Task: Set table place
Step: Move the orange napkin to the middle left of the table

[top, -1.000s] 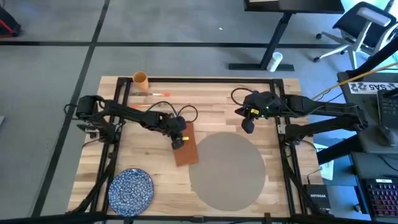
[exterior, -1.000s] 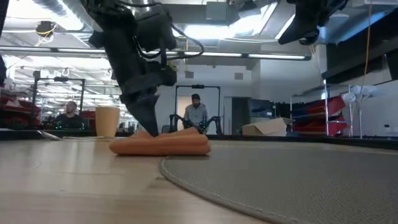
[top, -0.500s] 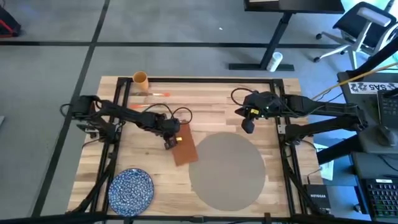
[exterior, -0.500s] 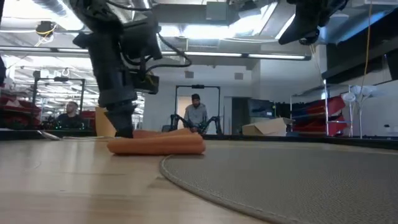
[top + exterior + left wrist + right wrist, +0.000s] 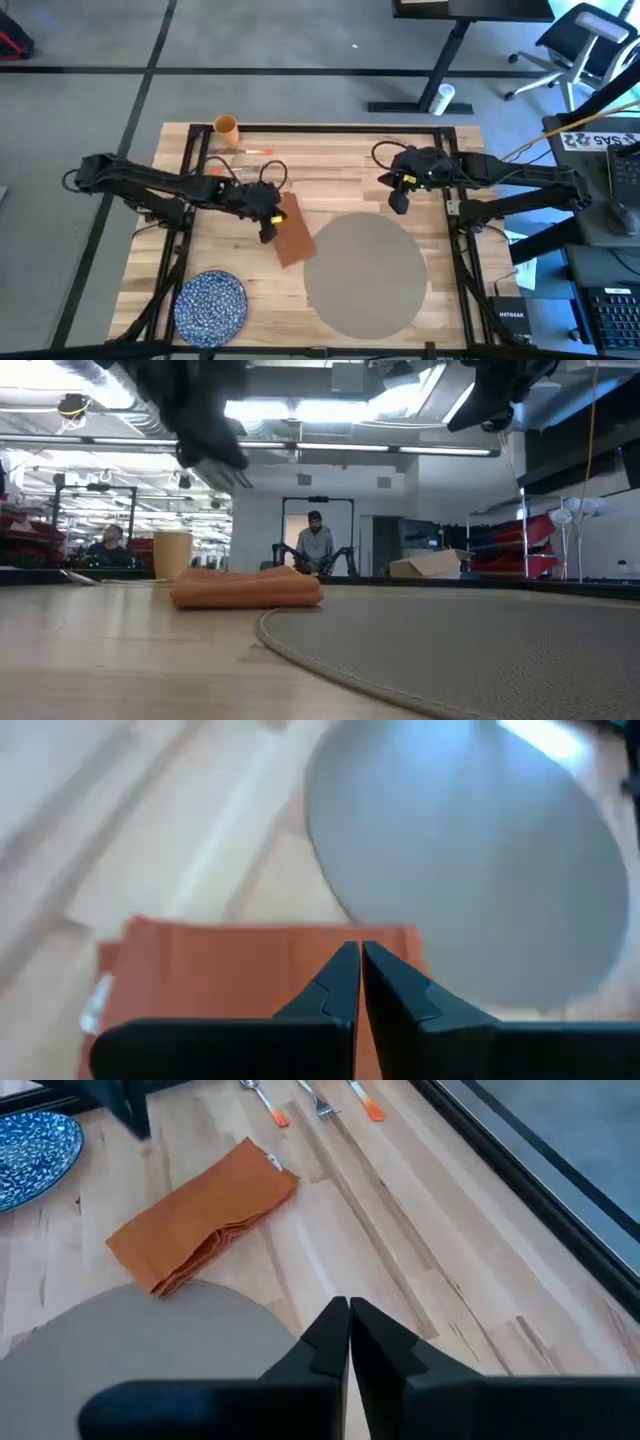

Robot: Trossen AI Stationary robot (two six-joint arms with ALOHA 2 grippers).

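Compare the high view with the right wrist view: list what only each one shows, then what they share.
Only the high view shows the whole left gripper, shut, at the napkin's left edge, the orange cup at the table's far edge, and the whole round placemat with both arms.

Only the right wrist view shows the napkin's stacked folded layers and the right gripper's shut fingers up close.

Both show the rust-red napkin beside the placemat, the blue speckled plate, the orange-handled cutlery and the wooden table.
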